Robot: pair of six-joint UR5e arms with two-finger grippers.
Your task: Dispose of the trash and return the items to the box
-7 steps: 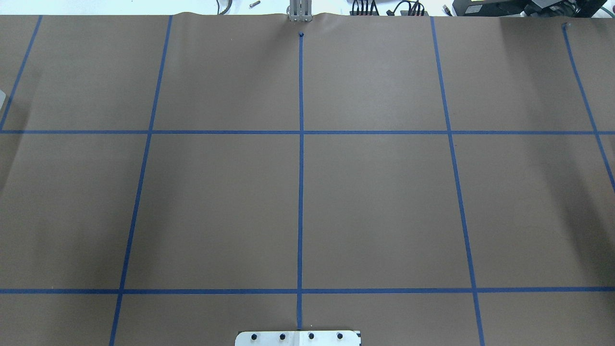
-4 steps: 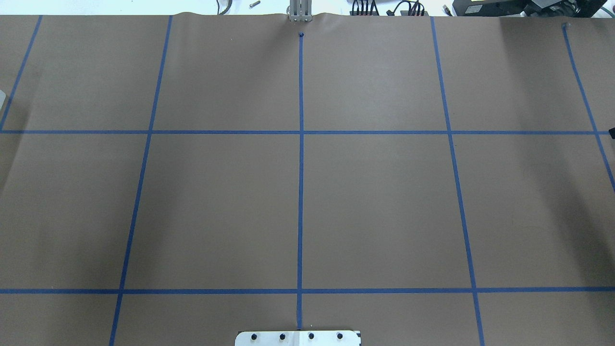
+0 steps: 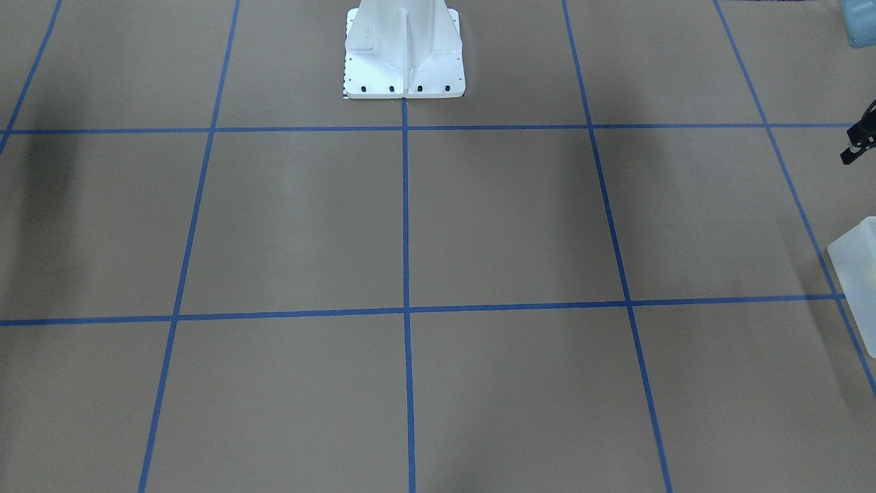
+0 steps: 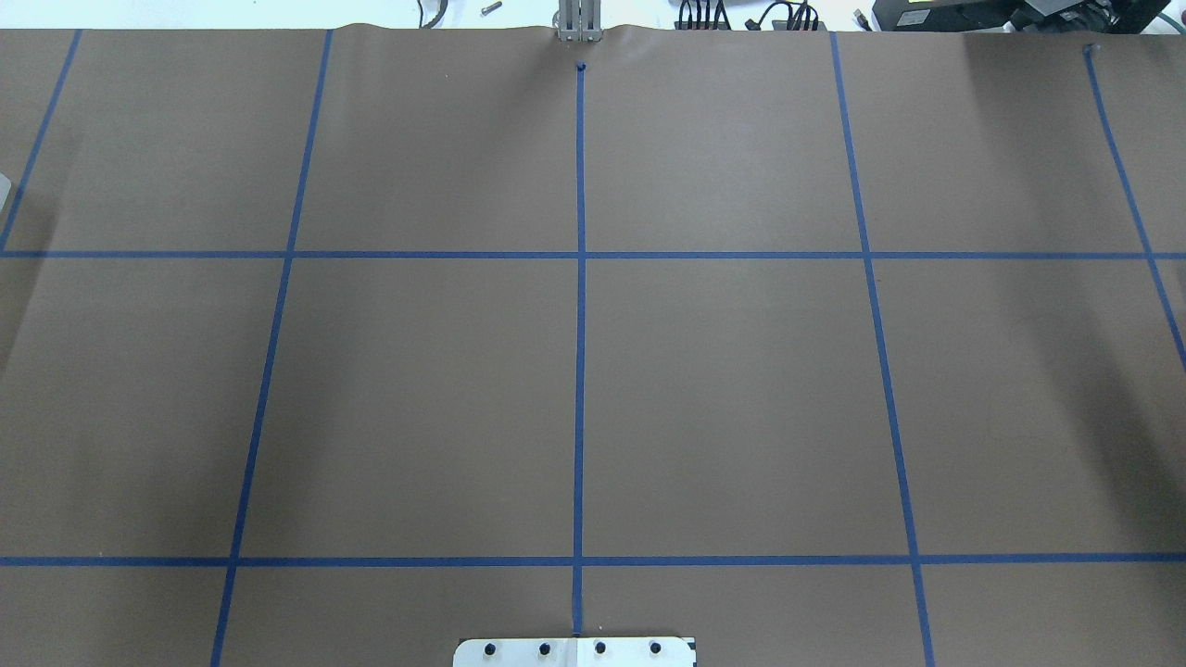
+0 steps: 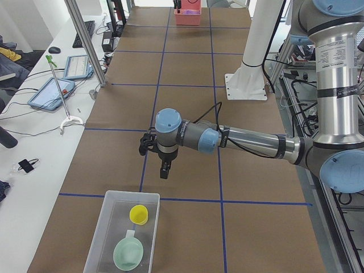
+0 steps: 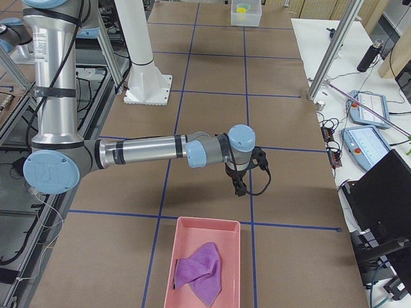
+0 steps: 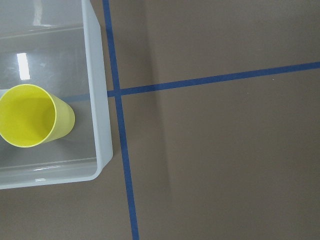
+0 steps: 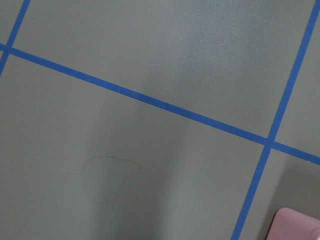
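Note:
The translucent white box (image 5: 122, 236) stands at the table's left end and holds the pale-yellow cup (image 5: 139, 214) and the mint-green bowl (image 5: 128, 254). The left wrist view looks down on the box's corner (image 7: 97, 125) with the cup (image 7: 30, 115) inside. My left gripper (image 5: 164, 169) hangs over bare table just short of the box; only a dark sliver of it (image 3: 859, 140) shows in the front view, and I cannot tell whether it is open or shut. My right gripper (image 6: 239, 186) hangs over bare table near a pink bin (image 6: 207, 266); I cannot tell its state.
The pink bin holds a crumpled purple cloth (image 6: 200, 269); its corner shows in the right wrist view (image 8: 297, 225). The white pedestal base (image 3: 404, 51) stands at the table's middle on the robot's side. Blue tape lines grid the brown table (image 4: 732, 398).
A small dark tip showed at the overhead view's right edge 0.6 s ago and is out of that view now. Nothing else has changed.

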